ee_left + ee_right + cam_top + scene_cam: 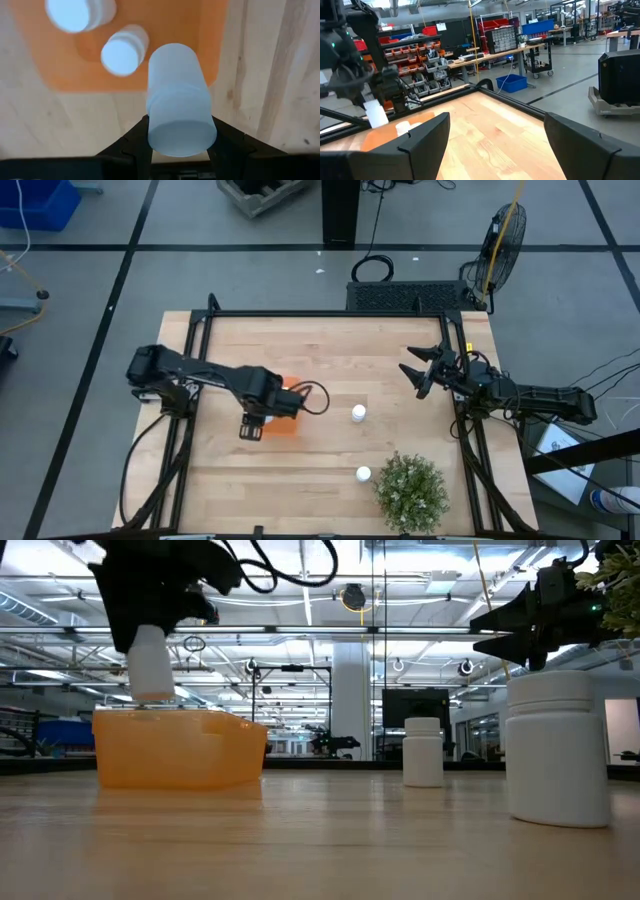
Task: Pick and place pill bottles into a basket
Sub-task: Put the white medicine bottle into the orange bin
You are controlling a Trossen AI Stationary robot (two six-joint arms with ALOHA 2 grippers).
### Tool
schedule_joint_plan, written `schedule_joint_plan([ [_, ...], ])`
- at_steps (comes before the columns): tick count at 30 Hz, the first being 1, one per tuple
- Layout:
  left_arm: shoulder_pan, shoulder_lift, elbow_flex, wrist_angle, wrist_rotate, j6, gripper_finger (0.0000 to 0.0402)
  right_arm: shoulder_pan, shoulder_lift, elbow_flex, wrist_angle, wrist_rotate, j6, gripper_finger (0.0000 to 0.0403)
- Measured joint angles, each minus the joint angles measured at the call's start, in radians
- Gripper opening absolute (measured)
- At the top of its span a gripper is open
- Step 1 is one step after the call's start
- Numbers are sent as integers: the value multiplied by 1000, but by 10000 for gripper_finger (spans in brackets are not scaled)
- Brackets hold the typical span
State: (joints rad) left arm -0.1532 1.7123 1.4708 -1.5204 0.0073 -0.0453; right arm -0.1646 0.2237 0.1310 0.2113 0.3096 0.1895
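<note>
Left gripper (179, 145), clamped on a pill bottle (178, 107), hung over the orange basket (284, 406) left of centre on the bench (330, 350); the left wrist view showed two more bottles (122, 51) inside the basket, while the low view showed the held bottle just above its rim. Two further bottles stood on the bench to the right, one mid-bench (359, 413), one nearer, beside the green plant (411, 492). Right gripper (417, 371) waited at the far right, fingers apart, holding nothing.
</note>
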Motion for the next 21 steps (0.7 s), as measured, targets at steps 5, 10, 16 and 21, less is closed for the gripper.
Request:
schedule_joint_plan([
  [5,5,60,0,-1,-4,41,156,0,0,0,0,0,0,313],
  [10,11,107,0,4,13,65,156,0,0,0,0,0,1,313],
  [16,7,161,0,3,22,78,156,0,0,0,-5,0,1,313],
  [21,-1,205,0,12,53,101,156,0,0,0,-7,0,0,313],
])
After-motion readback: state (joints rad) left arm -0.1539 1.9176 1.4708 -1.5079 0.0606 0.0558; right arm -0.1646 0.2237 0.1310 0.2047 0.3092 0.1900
